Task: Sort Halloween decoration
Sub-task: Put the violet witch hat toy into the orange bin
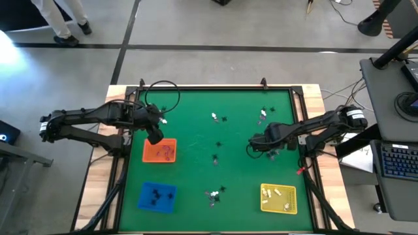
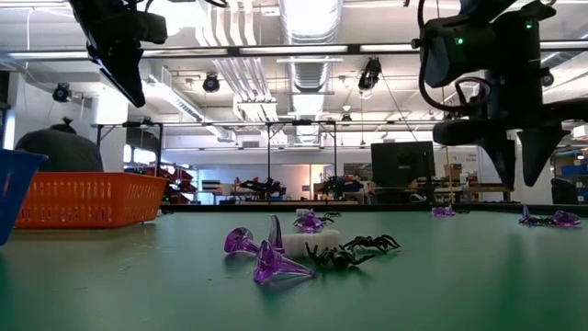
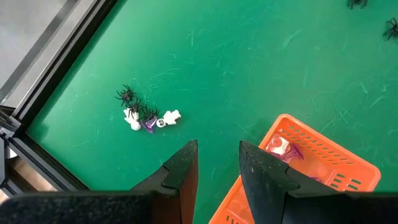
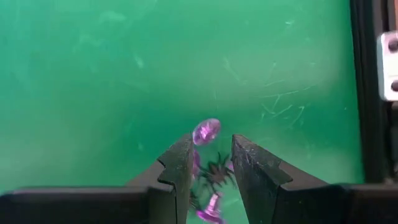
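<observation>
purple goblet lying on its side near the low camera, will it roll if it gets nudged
Probably: the goblet lies on its side with a round flared base, so it would likely roll in an arc. It looks like light plastic and may skid on the mat. The spider beside it could snag.

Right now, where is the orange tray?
In the high view, the orange tray sits on the green table's left side, right under the left tool, with the blue tray just below it.

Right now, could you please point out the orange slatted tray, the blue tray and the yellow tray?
Orange slatted tray (image 1: 148, 155), high view, bare floor near its left edge.
Blue tray (image 1: 171, 202), high view, right rim.
Yellow tray (image 1: 292, 203), high view, right edge.
</observation>
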